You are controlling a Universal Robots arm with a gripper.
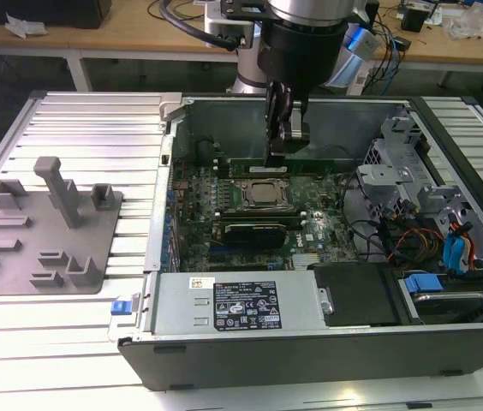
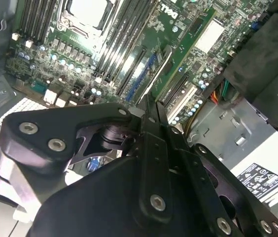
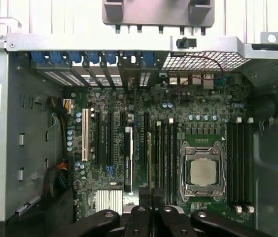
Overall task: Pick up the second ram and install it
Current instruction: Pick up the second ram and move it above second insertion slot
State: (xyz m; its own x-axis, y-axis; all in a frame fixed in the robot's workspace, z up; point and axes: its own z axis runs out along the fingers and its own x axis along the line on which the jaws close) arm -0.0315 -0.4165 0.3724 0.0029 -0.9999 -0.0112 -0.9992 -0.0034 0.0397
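Observation:
My gripper (image 1: 281, 156) hangs inside the open computer case, above the motherboard (image 1: 310, 227). It is shut on the second ram (image 1: 334, 162), a thin green stick held level by its middle. The first wrist view shows the ram edge-on, running out from between my fingertips (image 2: 150, 106) as a narrow strip (image 2: 161, 73). In the first wrist view the ram (image 3: 149, 158) hovers over the board just beside the dark memory slots (image 3: 164, 158) next to the processor socket (image 3: 201, 172). It is not touching the board.
The grey holder tray (image 1: 44, 244) lies outside the case on the slatted table, at the exterior view's left. A black card (image 1: 257, 231) sits near the processor. The power supply (image 1: 233, 304), drive cage (image 1: 391, 184) and cables (image 1: 413, 244) crowd the case.

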